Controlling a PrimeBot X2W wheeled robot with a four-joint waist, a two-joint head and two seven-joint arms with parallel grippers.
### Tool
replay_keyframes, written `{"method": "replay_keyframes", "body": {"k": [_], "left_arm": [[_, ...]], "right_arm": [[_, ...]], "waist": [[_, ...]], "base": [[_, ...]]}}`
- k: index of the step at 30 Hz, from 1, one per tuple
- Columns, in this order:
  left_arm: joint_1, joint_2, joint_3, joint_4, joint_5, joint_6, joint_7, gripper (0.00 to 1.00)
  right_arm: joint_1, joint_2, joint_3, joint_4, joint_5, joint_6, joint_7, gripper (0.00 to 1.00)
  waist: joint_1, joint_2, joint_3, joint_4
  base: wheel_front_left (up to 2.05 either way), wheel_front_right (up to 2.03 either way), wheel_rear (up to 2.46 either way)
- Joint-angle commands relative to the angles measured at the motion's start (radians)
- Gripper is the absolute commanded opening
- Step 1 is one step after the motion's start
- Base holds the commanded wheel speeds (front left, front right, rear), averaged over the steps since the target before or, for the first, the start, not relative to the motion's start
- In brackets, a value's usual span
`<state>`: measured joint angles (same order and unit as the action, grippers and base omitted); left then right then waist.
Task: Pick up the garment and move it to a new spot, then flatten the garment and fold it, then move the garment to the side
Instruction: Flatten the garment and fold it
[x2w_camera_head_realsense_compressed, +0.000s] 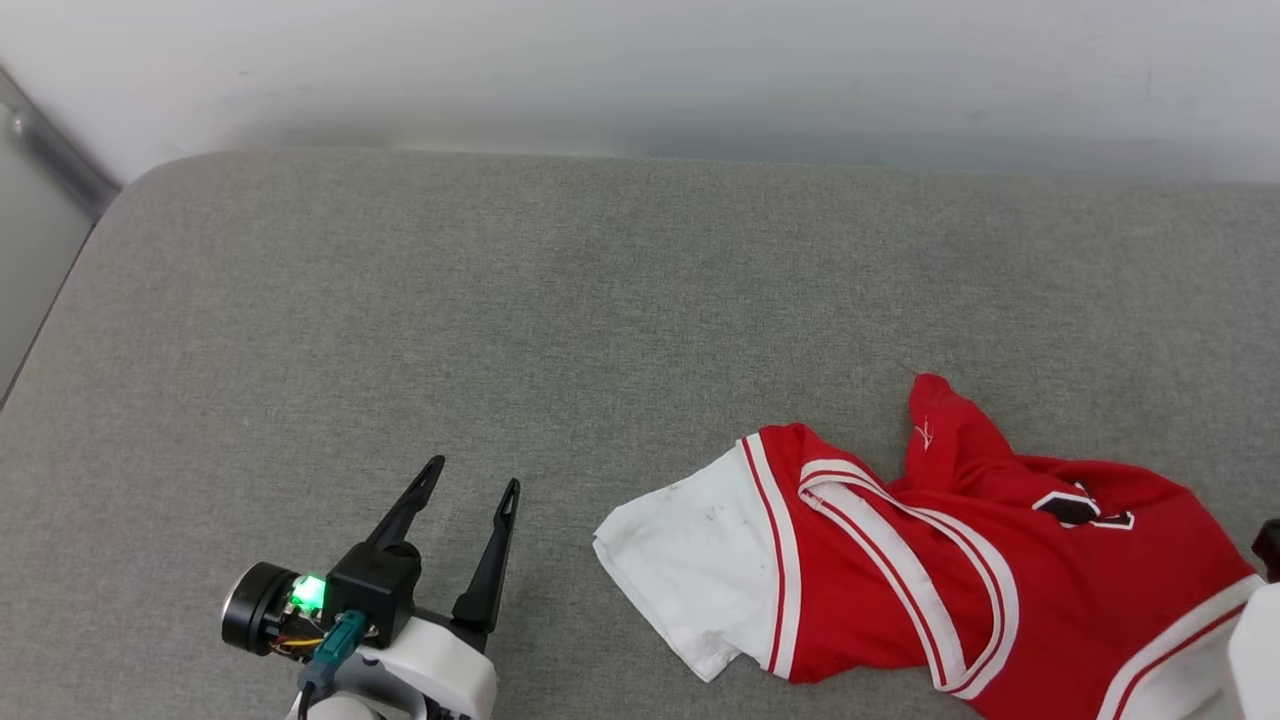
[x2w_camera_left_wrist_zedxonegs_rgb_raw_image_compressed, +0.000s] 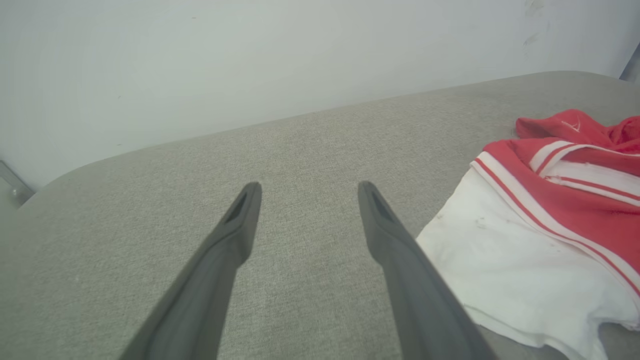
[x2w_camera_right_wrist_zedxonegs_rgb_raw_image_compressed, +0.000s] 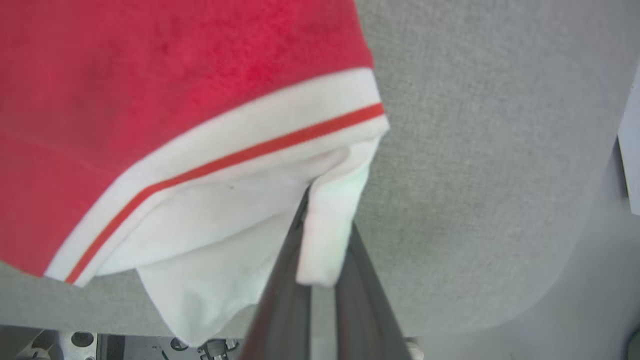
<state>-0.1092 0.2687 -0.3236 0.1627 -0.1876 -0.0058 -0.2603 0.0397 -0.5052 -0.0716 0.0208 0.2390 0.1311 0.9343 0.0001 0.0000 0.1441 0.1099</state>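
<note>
Head view: our left gripper (x2w_camera_head_realsense_compressed: 475, 475) gapes wide by the front edge of the cushion (x2w_camera_head_realsense_compressed: 640, 300). The garment (x2w_camera_head_realsense_compressed: 900, 570) lies crumpled at the front right corner, with our right gripper (x2w_camera_right_wrist_zedxonegs_rgb_raw_image_compressed: 320, 225) pinching its white cloth. That thin pinch may slip, dropping it off the edge. The chest lettering (x2w_camera_head_realsense_compressed: 1085, 510) is folded and unreadable.

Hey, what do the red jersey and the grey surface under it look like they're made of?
Jersey: soft knit fabric, matte, maybe cotton or polyester; it creases and folds limply. Grey surface: woven upholstery cloth, probably padded, going by its flecked weave and rounded corner.
</note>
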Motion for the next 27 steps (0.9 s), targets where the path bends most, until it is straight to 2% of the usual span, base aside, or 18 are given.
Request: {"method": "replay_keyframes", "body": {"k": [1, 2, 6, 10, 15, 21, 27], "left_arm": [[-0.011, -0.001, -0.004, 0.002, -0.002, -0.001, -0.002, 1.0], [-0.012, -0.002, -0.006, 0.004, -0.003, 0.0, -0.002, 1.0], [-0.006, 0.002, -0.006, 0.006, -0.008, 0.004, -0.002, 1.0], [0.001, 0.006, -0.005, 0.006, -0.011, 0.009, -0.002, 1.0], [0.015, 0.007, -0.004, -0.006, -0.018, 0.011, -0.003, 1.0], [0.019, 0.005, 0.002, -0.034, -0.043, 0.007, -0.001, 1.0], [0.001, 0.023, -0.012, -0.104, -0.066, -0.015, 0.088, 1.0]], "right_arm": [[-0.029, 0.004, 0.015, 0.028, -0.01, -0.001, -0.034, 0.56], [-0.043, 0.005, 0.027, 0.049, -0.014, -0.001, -0.058, 1.0], [-0.09, 0.017, 0.051, 0.101, -0.02, -0.001, -0.138, 1.0], [-0.123, 0.032, 0.02, 0.08, -0.058, -0.001, -0.219, 1.0], [-0.119, 0.115, -0.048, -0.017, -0.06, -0.001, -0.329, 1.0], [-0.078, 0.254, -0.123, -0.148, -0.068, -0.001, -0.458, 1.0], [-0.051, 0.37, -0.143, -0.245, -0.069, -0.001, -0.555, 1.0]], "waist": [[-0.0001, 0.0, -0.002, 0.001], [-0.0001, 0.0, -0.003, 0.001], [-0.0001, 0.0, -0.008, -0.006], [-0.0001, 0.0, -0.02, -0.021], [-0.0001, 0.0, -0.037, -0.045], [-0.0001, 0.0, -0.036, -0.071], [-0.0001, 0.0, -0.006, -0.104]], "base": [[0.0, 0.0, 0.0], [0.0, 0.0, 0.0], [0.0, 0.0, 0.0], [0.0, 0.0, 0.0], [0.0, 0.0, 0.0], [0.0, 0.0, 0.0], [0.0, 0.0, 0.0]]}}
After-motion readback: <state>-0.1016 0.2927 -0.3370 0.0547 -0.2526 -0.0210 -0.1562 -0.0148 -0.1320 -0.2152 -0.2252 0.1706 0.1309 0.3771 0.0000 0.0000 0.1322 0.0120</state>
